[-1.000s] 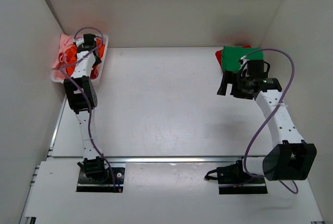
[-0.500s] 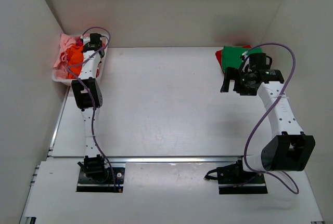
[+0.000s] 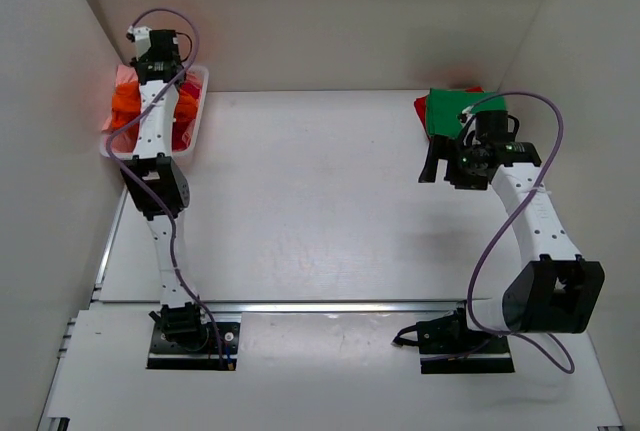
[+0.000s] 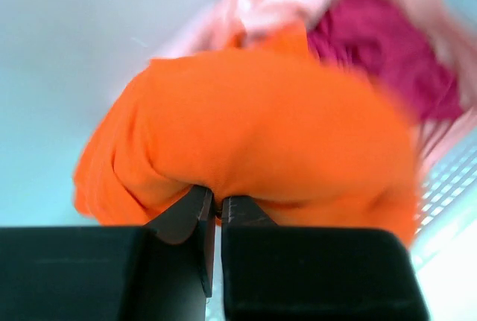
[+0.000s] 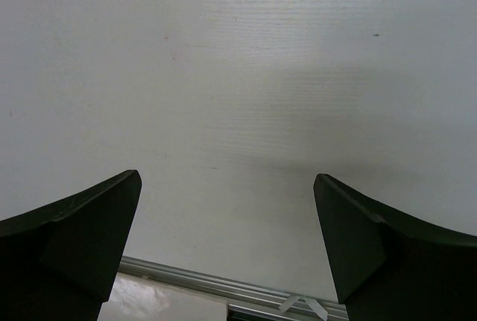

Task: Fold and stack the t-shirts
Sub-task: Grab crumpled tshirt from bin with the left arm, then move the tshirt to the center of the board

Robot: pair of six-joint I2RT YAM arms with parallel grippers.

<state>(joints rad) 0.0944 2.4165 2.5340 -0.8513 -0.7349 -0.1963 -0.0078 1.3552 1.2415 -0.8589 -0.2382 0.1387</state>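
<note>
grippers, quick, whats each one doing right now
Left gripper: closed on the orange shirt.
Right gripper: open, holding nothing.

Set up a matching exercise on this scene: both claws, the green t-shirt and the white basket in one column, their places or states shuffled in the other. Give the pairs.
Column one
1. left claw
2. right claw
3. green t-shirt
4. white basket

Column two
A. open above the bare table
B. in the far left corner
C. shut on the orange t-shirt
D. lying flat at the far right

Pairs: 1-C, 2-A, 3-D, 4-B
</note>
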